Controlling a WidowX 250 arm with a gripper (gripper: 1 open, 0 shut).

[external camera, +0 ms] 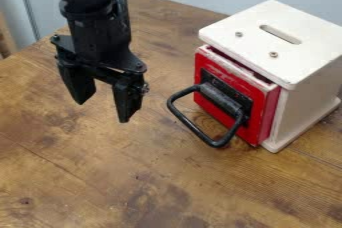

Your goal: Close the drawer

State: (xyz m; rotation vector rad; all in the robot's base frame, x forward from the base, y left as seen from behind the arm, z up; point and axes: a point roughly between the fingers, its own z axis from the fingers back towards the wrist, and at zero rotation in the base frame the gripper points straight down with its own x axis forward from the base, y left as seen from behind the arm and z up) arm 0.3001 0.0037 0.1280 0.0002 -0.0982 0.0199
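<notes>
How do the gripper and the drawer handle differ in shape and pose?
The gripper has two separate fingers; the handle is one rounded loop. The gripper hangs above the table with fingers down, while the handle juts out from the red drawer front. Both are black.

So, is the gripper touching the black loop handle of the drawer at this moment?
Apart: in the camera view, bare wooden tabletop shows between the gripper and the black loop handle.
</notes>
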